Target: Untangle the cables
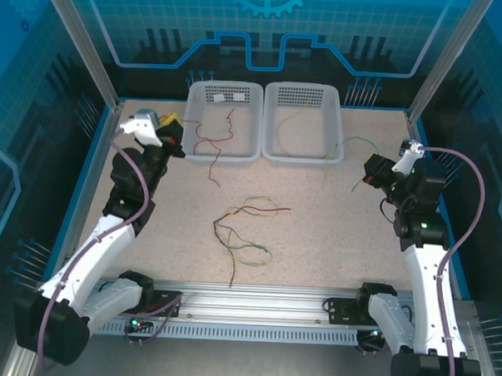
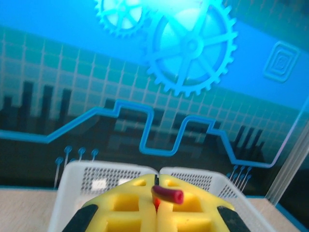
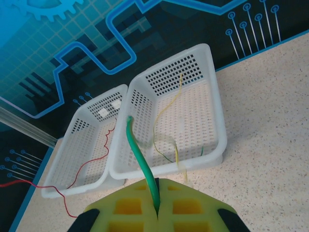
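We find the left tool (image 1: 173,136) at about 10 o'clock on the bench (image 1: 340,242), its yellow fingers pressed tight together on the end of a red cable (image 2: 170,195) - a short stub pokes out just above the pinch. From there the red cable runs toward 3 o'clock into the left basket (image 1: 225,86), wanders across its floor and spills over the near rim onto the bench.

The right tool (image 1: 370,173) sits at about 3 o'clock, likewise clamped, gripping a green cable (image 3: 140,159) between its pads. This cable rises from the pinch and bends toward the right basket (image 1: 304,87), reaching its near right corner. Inside that basket lies a thin yellow cable (image 3: 166,104), looping across the perforated floor (one end leans up against the far wall).

The two baskets stand side by side at 12 o'clock, their walls touching or nearly so. At the middle of the bench, well apart from both tools, rests the tangle (image 1: 245,231) - red, green and tan strands crossing one another, with one end trailing toward 6 o'clock.
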{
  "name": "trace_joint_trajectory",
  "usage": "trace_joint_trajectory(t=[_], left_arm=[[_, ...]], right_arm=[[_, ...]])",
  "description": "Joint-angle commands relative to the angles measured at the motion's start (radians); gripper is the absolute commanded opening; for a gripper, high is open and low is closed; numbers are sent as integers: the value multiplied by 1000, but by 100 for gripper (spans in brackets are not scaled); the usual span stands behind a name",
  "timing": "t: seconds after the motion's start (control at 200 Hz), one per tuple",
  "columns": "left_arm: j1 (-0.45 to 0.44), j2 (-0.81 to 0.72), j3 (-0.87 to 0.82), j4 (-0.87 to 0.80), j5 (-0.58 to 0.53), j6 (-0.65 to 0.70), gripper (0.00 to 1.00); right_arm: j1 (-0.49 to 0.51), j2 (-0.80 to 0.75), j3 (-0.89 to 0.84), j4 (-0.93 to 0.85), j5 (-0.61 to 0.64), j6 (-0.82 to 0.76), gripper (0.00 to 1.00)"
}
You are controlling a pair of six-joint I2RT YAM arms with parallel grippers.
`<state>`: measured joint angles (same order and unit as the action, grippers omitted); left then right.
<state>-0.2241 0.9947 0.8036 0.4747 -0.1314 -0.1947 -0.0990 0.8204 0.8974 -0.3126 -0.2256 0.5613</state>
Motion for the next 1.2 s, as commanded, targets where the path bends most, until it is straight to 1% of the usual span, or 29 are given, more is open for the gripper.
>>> trace_joint_trajectory(t=[0.0,0.175,0.32,0.53,0.59,0.66,0.795,0.88,1.036,1.196], left_arm=[[9,50,113,-9,55,46,0],[11,114,237,17,62,65,0],[11,209,342,5,33,157,0],[12,408,393,104,-11,295,0],[14,482,399,171,-32,331,0],[15,575,416,228,-28,370,0],[16,731,471,210,3,366,0],[11,805,482,189,-8,346,0],[9,884,456,177,-22,263,0],[3,913,456,63,-17,179,0]], right_arm=[[-13,-16,-6,34,-33,6,0],[-12,-37,-5,37,-40,-4,0],[-12,-53,-2,33,-34,-12,0],[-11,-57,-8,34,-54,-9,0],[-11,-62,-9,28,-55,-11,0],[-11,-67,-9,19,-55,-12,0],[-10,-79,-1,-4,-52,-23,0],[-9,-84,1,-9,-53,-24,0],[-10,-81,11,-19,-54,-28,0],[-8,-64,20,-10,-62,-25,0]])
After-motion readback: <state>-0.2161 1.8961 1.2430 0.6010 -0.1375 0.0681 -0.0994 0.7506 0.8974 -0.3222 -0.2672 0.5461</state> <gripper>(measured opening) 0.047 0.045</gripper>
